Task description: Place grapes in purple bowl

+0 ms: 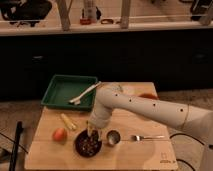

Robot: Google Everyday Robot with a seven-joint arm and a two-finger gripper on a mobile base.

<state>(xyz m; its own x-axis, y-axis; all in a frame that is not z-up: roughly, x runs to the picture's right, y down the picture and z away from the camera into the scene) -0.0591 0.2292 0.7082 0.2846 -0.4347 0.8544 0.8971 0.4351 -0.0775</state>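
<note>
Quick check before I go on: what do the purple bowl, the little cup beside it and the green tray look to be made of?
The purple bowl, right under the tool, looks like glossy plastic or glazed ceramic: dark, with a faint sheen. The cup looks like polished metal, grey with bright reflections. The green tray seems to be matte plastic: even colour, no glints.
</note>
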